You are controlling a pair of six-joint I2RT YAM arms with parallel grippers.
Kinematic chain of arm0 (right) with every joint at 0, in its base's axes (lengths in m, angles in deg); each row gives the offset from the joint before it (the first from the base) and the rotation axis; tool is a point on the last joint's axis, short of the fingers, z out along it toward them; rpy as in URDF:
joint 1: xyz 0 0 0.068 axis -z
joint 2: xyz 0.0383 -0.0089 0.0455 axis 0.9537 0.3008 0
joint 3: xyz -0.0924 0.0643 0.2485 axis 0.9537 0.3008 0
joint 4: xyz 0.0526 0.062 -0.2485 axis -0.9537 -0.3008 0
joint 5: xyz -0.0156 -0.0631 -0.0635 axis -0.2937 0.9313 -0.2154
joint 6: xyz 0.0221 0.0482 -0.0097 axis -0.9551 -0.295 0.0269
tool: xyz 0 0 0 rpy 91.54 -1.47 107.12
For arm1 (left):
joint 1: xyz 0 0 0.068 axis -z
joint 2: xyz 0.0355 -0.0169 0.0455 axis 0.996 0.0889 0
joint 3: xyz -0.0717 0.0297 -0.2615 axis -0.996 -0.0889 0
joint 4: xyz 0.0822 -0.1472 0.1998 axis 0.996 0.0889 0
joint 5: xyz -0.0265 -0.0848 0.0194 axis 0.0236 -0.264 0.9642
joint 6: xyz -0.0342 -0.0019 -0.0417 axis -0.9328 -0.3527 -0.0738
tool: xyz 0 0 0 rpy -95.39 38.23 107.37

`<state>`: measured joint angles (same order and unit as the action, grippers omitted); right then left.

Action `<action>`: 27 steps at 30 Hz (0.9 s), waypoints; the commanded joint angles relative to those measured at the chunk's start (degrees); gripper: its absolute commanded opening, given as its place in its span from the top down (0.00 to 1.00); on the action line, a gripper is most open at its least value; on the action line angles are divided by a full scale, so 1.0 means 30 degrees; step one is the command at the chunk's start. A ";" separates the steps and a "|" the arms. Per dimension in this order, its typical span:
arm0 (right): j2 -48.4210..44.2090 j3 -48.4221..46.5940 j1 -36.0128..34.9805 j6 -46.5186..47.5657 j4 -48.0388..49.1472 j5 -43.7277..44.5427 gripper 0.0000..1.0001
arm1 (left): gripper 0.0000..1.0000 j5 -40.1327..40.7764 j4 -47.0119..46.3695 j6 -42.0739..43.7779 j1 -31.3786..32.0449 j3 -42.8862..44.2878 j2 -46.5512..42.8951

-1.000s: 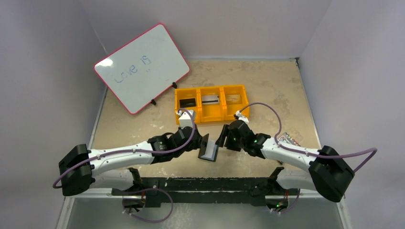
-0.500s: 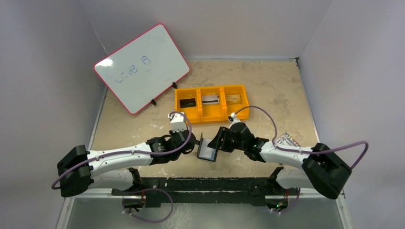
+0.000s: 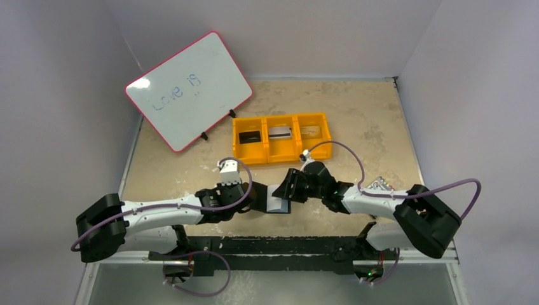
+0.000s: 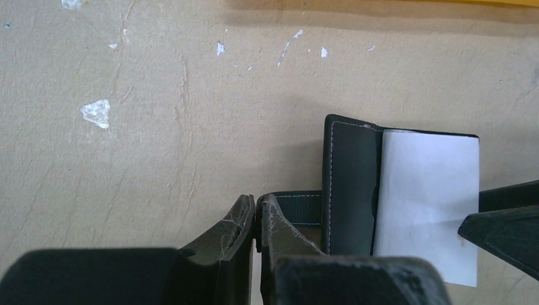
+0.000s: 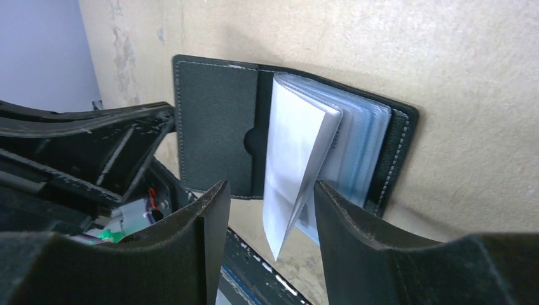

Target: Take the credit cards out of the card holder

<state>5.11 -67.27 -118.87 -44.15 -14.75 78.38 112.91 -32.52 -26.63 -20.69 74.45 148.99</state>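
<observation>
Near side of the orange tray (image 3: 266, 154): the card holder (image 3: 278, 203) lies open on the table, a little apart from the tray, between the two grippers.
Weight and feel: probably very light and floppy. It looks likely to slide on the smooth table unless the cover is pinned.
Sleeves (image 5: 359, 143): thin, limp, shiny plastic. They would crease or tear easily if pinched hard or pulled sideways.
Credit cards (image 3: 279, 132): three lie in the tray, one in each compartment: black, silvery, tan. They look stiff, thin and slick. I cannot tell whether any card sits in the sleeves.
Where to hold: judged best, pin the cover or the tab (image 4: 299, 206), then pinch a card across its flat faces at the edge showing at a sleeve mouth.
Look of the holder: a small black book-fold wallet with pale stitching round the edge. One cover lies flat and has a half-round notch. Grey-clear sleeves fan up from the spine.
Front leaf (image 5: 293, 165): milky white, standing up from the rest.
Left gripper (image 4: 255, 219): fingers pressed together on the tab. The tab is nipped between them.
Right gripper (image 5: 270, 187): fingers spread wide, one on each side of the front leaf's lower corner, not clamping it.
</observation>
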 commanded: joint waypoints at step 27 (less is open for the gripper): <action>0.5963 -0.4296 -0.0640 0.1961 0.4032 -0.4172 0.42 | 1.00 -0.0376 -0.0645 -0.1246 0.0044 -0.1135 -0.0638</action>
<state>21.31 -77.82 -120.48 -39.30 -4.08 65.75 110.26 -35.58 -28.72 -20.69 71.04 148.80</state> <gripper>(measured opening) 0.603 0.043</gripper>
